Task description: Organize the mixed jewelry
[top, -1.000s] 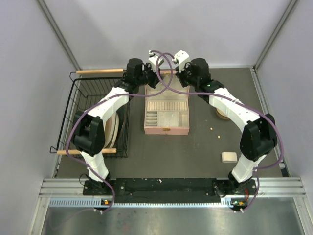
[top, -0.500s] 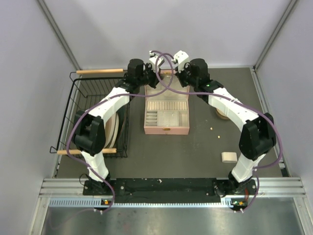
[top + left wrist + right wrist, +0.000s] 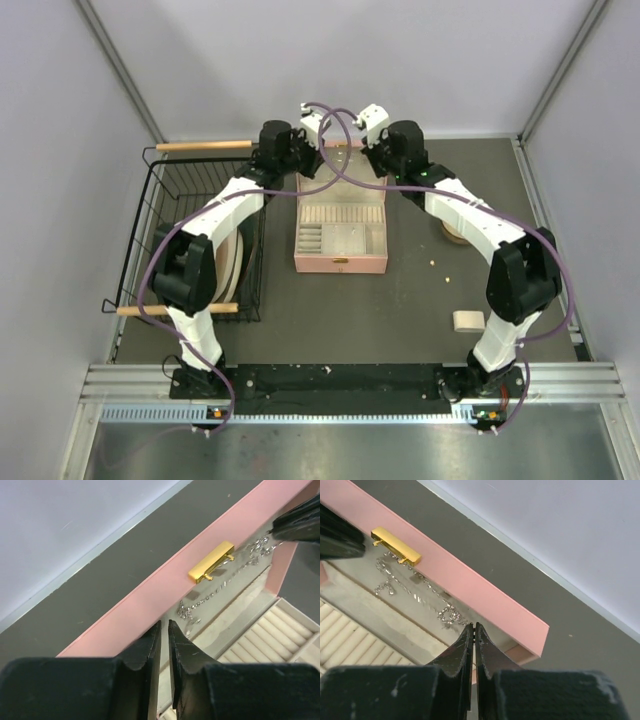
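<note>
Nearest the arm bases, a small pale block [image 3: 468, 321] lies on the dark table [image 3: 380, 325], right of centre. A little farther in, two pale beads [image 3: 432, 263] sit apart on the table, just right of the pink box [image 3: 340, 266].

The box is open, showing small square compartments in front and rows of cream ring rolls [image 3: 340, 215] behind. At the left stands a black wire basket [image 3: 135, 240] with wooden handles. A round wooden piece [image 3: 236, 262] inside it is partly covered by the left arm. At the right, a wooden bowl [image 3: 452, 236] is half hidden under the right arm.

Both arms reach over the far end of the box, and they and their purple cables partly hide the raised lid [image 3: 140, 600] from above. The wrist views show the lid's pink edge with a gold clasp [image 3: 212, 561]. The silvery chains [image 3: 186, 613] are strung across its shiny inner face in a loose tangle.

The left gripper [image 3: 164, 625] is closed to a thin slit, its tips just beside one end of the chains. The right gripper [image 3: 473, 626] is closed likewise at the other end. Whether either one pinches a chain cannot be told.

Beyond the lid are bare table and a pale wall [image 3: 560, 525].
</note>
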Robot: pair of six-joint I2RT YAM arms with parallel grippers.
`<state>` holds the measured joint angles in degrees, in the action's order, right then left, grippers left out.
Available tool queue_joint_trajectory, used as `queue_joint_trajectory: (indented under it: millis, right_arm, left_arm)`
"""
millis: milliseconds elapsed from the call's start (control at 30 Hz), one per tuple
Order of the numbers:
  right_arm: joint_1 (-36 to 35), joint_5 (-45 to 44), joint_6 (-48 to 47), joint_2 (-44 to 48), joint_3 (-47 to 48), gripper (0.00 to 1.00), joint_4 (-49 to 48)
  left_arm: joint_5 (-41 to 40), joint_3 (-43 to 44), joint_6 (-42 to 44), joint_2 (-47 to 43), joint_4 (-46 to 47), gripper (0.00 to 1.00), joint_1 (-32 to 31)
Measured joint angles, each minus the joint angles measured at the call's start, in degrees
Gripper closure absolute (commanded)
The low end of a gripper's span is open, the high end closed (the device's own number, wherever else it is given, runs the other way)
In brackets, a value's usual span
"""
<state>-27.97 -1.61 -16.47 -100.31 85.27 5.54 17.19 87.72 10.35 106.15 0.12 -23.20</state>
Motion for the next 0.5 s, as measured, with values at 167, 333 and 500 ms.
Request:
queue_joint_trajectory:
  millis: [167, 333, 500]
  right_arm:
    - [0.35, -1.92, 0.0, -0.22, 0.02, 1.0, 0.07]
    - [0.35, -2.03, 0.02, -0.26, 0.02, 1.0, 0.11]
    - [0.35, -1.97, 0.13, -0.26, 0.02, 1.0, 0.33]
  left_arm:
    - [-1.25, 0.04, 0.02, 0.02, -0.15, 0.82, 0.68]
    - [-1.66, 0.04, 0.04, 0.02, -0.15, 0.84, 0.66]
    - [-1.66, 0.07, -0.13, 0.02, -0.13, 0.85, 0.68]
